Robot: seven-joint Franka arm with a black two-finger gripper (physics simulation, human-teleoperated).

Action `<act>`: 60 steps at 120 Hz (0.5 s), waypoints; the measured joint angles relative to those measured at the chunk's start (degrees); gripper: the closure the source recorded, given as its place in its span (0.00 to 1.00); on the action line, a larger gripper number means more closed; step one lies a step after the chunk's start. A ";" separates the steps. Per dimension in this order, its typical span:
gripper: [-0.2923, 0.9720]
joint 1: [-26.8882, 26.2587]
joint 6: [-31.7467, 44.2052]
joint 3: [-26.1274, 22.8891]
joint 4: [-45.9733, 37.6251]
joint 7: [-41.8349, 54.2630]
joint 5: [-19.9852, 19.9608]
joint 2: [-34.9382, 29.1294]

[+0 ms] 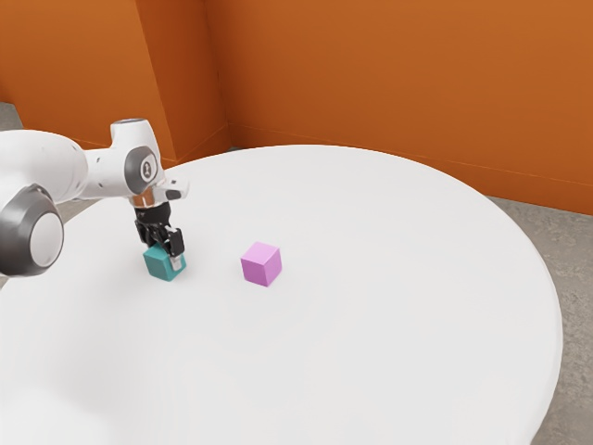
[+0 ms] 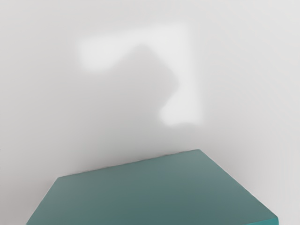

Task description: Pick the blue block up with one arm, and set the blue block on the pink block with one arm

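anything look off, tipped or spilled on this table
Nothing stands out. The blue block, more teal in shade, is level under the gripper. The pink block stands square and apart from it, toward the exterior view's right. The white table shows no spill or damage.

The white Franka arm (image 1: 46, 171) comes in from the exterior view's left, elbow raised, and its wrist (image 1: 139, 169) bends over so that the black gripper (image 1: 164, 252) points straight down, held low.

arm (image 1: 69, 176): glossy white shells | joints: grey round caps | wrist: dark round marking | gripper (image 1: 164, 252): black
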 joint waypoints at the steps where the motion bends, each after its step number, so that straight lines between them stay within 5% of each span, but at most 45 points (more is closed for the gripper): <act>1: 0.39 0.00 0.00 0.00 0.00 0.00 -0.01 -0.01; 60: 0.45 0.00 -0.48 0.00 0.00 -0.25 -0.27 -0.47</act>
